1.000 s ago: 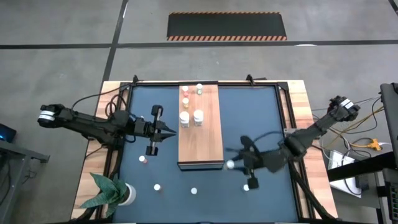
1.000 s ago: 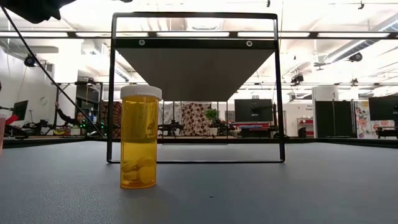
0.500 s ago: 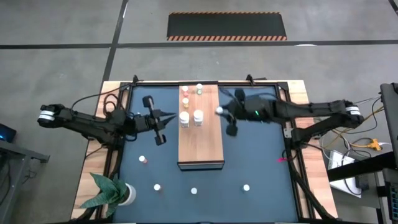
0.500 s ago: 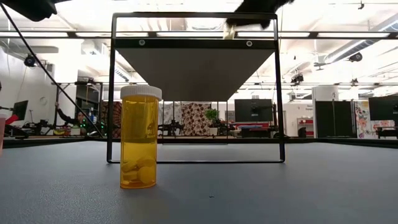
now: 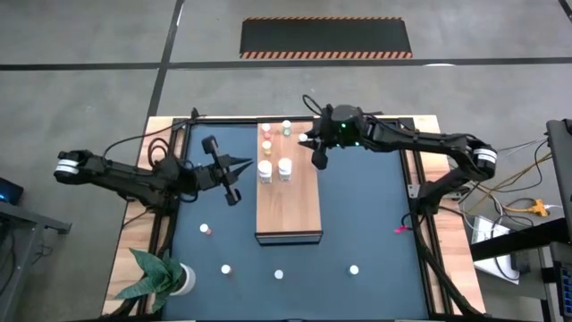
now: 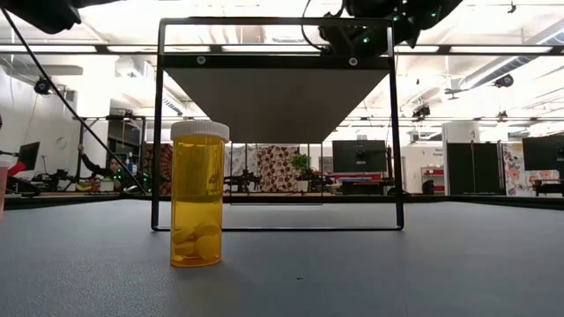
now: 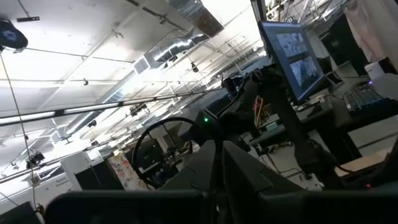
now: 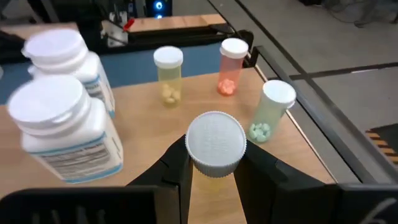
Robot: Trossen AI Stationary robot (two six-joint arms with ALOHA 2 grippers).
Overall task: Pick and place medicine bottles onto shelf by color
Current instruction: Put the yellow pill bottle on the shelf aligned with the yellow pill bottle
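Swinging up from the mat's near side, the right gripper now hovers over the shelf's far end, clamping a white-capped yellow bottle; left gripper stays clenched, empty.

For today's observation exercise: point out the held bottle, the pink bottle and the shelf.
held bottle [image 8: 215,142], right wrist view, white cap top.
pink bottle [image 8: 231,68], right wrist view, body.
shelf [image 5: 299,201], high view, bare board.
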